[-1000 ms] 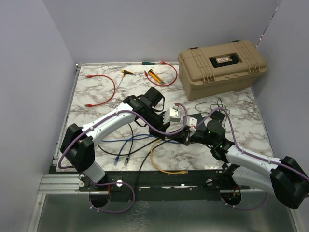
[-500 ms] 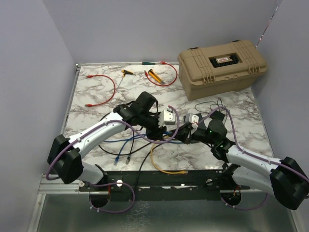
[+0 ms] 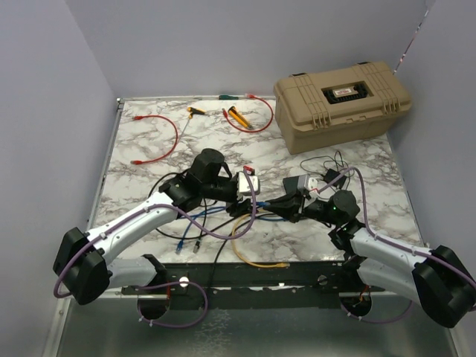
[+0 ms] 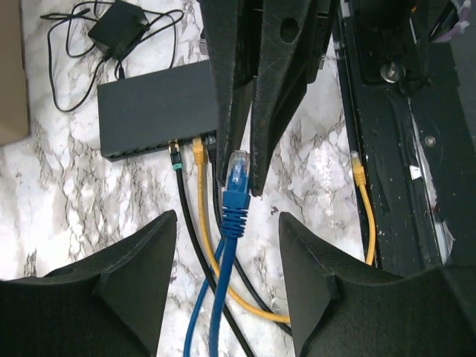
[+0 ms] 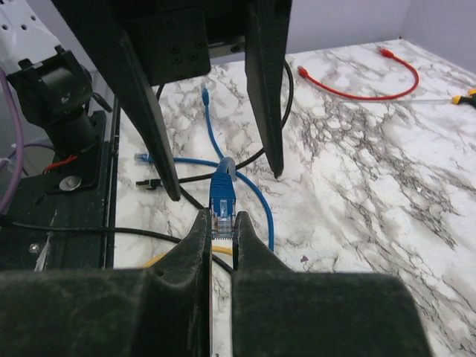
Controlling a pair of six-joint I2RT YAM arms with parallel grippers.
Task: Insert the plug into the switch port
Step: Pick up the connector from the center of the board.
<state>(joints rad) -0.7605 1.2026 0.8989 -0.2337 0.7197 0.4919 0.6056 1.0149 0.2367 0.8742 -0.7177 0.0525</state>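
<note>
The plug [image 5: 223, 202] is a blue network connector on a blue cable, and my right gripper [image 5: 222, 223] is shut on it, its clear tip between the two fingers. In the left wrist view the plug [image 4: 236, 169] hangs from the right gripper's black fingers [image 4: 236, 111] just short of the switch [image 4: 152, 108], a flat dark-grey box. A black cable and a yellow cable [image 4: 198, 151] sit in its ports. My left gripper [image 4: 227, 217] is open, its fingers on either side of the blue cable without touching it. From above, the left gripper [image 3: 251, 186] faces the right gripper [image 3: 279, 202].
A big tan case [image 3: 342, 95] stands at the back right. Red cables [image 3: 155, 139] and yellow-handled tools [image 3: 238, 115] lie at the back. Blue, black and yellow cables [image 3: 253, 256] trail toward the front edge. A small black power adapter [image 4: 119, 30] lies to the right of the switch.
My left gripper has opened, let go of the blue plug and drawn back to the left. My right gripper has shut on the plug and holds it.
</note>
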